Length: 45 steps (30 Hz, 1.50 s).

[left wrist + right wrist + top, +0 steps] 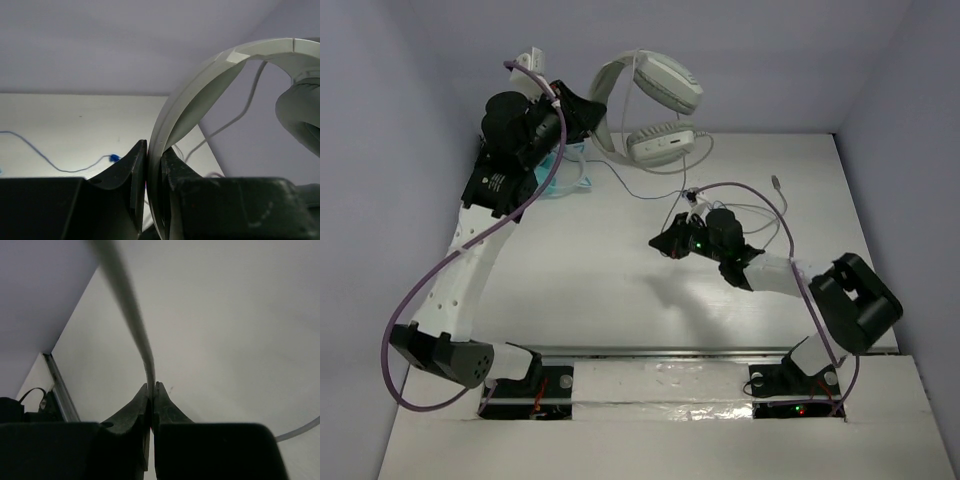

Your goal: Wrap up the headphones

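Observation:
The white headphones [660, 95] hang in the air at the back of the table, earcups to the right. My left gripper [592, 112] is shut on the headband [200, 85], which is clamped between its fingers [154, 155]. The thin grey cable [650, 195] runs from the headphones down across the table. My right gripper [658, 243] is shut on this cable [125, 295] just above the table's middle, with the cable pinched at its fingertips [151, 387]. More cable lies in loops to the right [765, 215], ending in a plug [776, 182].
Smaller teal headphones [565, 178] lie under my left arm at the back left; their blue cable [50, 162] trails over the table. The back wall stands right behind the lifted headphones. A metal rail [670, 352] runs along the near edge.

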Available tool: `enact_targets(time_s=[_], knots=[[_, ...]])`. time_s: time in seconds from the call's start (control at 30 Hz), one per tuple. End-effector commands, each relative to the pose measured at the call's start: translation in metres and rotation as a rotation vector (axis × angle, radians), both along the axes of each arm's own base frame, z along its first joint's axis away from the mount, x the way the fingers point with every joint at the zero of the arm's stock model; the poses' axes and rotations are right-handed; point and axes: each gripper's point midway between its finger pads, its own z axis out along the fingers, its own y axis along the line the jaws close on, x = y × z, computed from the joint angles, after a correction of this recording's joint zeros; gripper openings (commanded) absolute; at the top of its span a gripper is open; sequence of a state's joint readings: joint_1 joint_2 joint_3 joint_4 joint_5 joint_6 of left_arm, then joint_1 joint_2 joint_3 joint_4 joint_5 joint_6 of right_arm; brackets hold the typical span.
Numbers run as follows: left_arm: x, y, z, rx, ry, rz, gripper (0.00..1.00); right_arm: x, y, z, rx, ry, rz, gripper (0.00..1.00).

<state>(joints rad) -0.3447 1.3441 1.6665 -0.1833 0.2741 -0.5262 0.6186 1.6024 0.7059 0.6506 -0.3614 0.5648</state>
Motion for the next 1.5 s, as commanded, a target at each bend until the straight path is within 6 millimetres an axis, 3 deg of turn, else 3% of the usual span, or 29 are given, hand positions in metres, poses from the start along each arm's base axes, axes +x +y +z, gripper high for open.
enact_targets(time_s=[0.0,0.07,0.17,0.23,0.4,0.43,0.53,0.7,0.77,0.87,1.1,1.23,1.37,1.47], knots=[[0.031,0.030,0.016,-0.116,-0.077,0.224,0.00,-0.025,-0.002,0.011,-0.062,0.020,-0.031,0.00],[0.045,0.048,0.002,-0.138,-0.065,0.335,0.00,-0.040,-0.006,0.013,-0.108,0.045,-0.032,0.00],[0.058,0.058,-0.023,-0.192,-0.030,0.416,0.00,-0.064,-0.004,0.011,-0.176,0.071,-0.002,0.00],[0.065,0.064,-0.039,-0.234,-0.013,0.467,0.00,-0.073,0.001,0.020,-0.192,0.073,0.020,0.00],[0.083,0.055,-0.067,-0.266,0.058,0.461,0.00,-0.099,0.007,0.024,-0.288,0.100,0.090,0.00],[0.087,0.057,-0.075,-0.255,0.069,0.483,0.00,-0.100,0.011,0.036,-0.284,0.077,0.103,0.00],[0.091,0.058,-0.094,-0.204,0.088,0.533,0.00,-0.119,0.016,0.044,-0.341,0.057,0.147,0.00],[0.090,0.054,-0.138,0.005,0.128,0.591,0.00,-0.136,0.016,0.083,-0.406,0.007,0.166,0.00],[0.088,0.049,-0.160,0.095,0.153,0.598,0.00,-0.135,0.010,0.099,-0.426,-0.009,0.154,0.00],[0.082,0.039,-0.182,0.183,0.184,0.578,0.00,-0.128,-0.004,0.107,-0.490,-0.035,0.110,0.00],[0.041,0.023,-0.229,0.460,0.260,0.479,0.00,-0.104,-0.030,0.147,-0.575,-0.147,-0.020,0.00],[0.019,0.005,-0.241,0.559,0.274,0.381,0.00,-0.098,-0.028,0.165,-0.583,-0.192,-0.028,0.00],[0.000,-0.018,-0.250,0.664,0.275,0.250,0.00,-0.089,-0.029,0.164,-0.654,-0.207,-0.039,0.00],[-0.013,-0.025,-0.260,0.751,0.272,0.155,0.00,-0.080,-0.042,0.167,-0.714,-0.237,-0.093,0.00]])
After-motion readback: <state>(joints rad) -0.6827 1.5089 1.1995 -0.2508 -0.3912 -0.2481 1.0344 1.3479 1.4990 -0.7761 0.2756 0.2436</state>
